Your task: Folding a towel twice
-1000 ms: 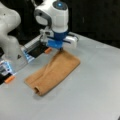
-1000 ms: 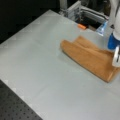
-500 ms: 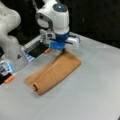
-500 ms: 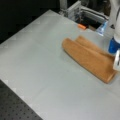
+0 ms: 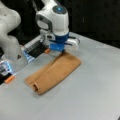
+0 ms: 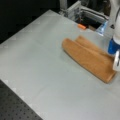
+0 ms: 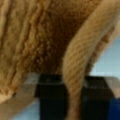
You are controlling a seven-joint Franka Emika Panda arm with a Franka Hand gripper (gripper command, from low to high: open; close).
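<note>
The tan towel point(image 5: 55, 71) lies on the grey table point(image 5: 95, 95) folded into a long strip, with a rolled fold at its end toward a front view's bottom left. In a front view the towel point(image 6: 87, 57) shows two overlapping layers. My gripper point(image 5: 61, 51) stands on the strip's far end, at a corner; in a front view the gripper point(image 6: 113, 51) is at the right edge. In the wrist view the gripper point(image 7: 75, 97) is shut, and a woven band of the towel point(image 7: 77, 62) runs up between the two black fingers point(image 7: 51, 100).
A white arm point(image 5: 8, 30) stands at a front view's left. A metal frame with equipment point(image 5: 35, 47) sits behind the towel, with small orange pieces point(image 5: 10, 79) point(image 6: 81, 26) near it. A black perforated board point(image 6: 17, 107) borders the table at a front view's bottom left.
Hardly anything differs; the gripper stays at the same end of the towel and the folded strip keeps its place.
</note>
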